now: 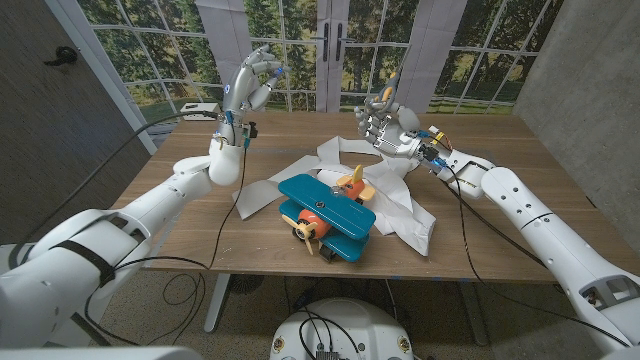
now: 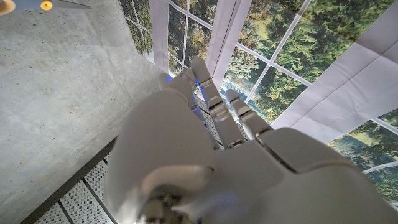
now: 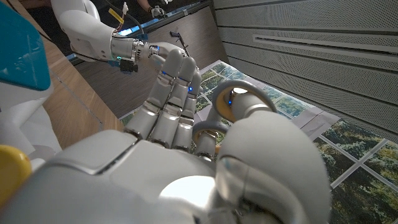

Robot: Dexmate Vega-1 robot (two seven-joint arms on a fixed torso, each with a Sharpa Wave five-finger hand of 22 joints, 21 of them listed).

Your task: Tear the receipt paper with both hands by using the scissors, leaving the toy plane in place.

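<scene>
Item one: my left hand. I am holding it raised well above the wooden table on its left side, fingers pointing up and loosely curled, gripping nothing. In the left wrist view the same hand is showing its back, fingers lying close beside one another and reaching toward the window backdrop.

Item two: my right hand. I am holding it up over the far right part of the table, just above the paper's far edge, fingers curled inward. A pair of scissors is showing inside the grip. In the right wrist view the hand is showing its fingers bent together, with the left arm beyond them.

Item three: receipt paper. It is lying crumpled and looped across the middle of the table, one white strip running from the far centre toward the near right edge. Neither hand is touching it, as far as I can tell.

Item four: toy plane. Teal wings, orange body, yellow propeller, sitting on top of the paper at the table's near centre, well apart from both hands.

Item five: a small pale device sitting at the table's far left corner.
</scene>
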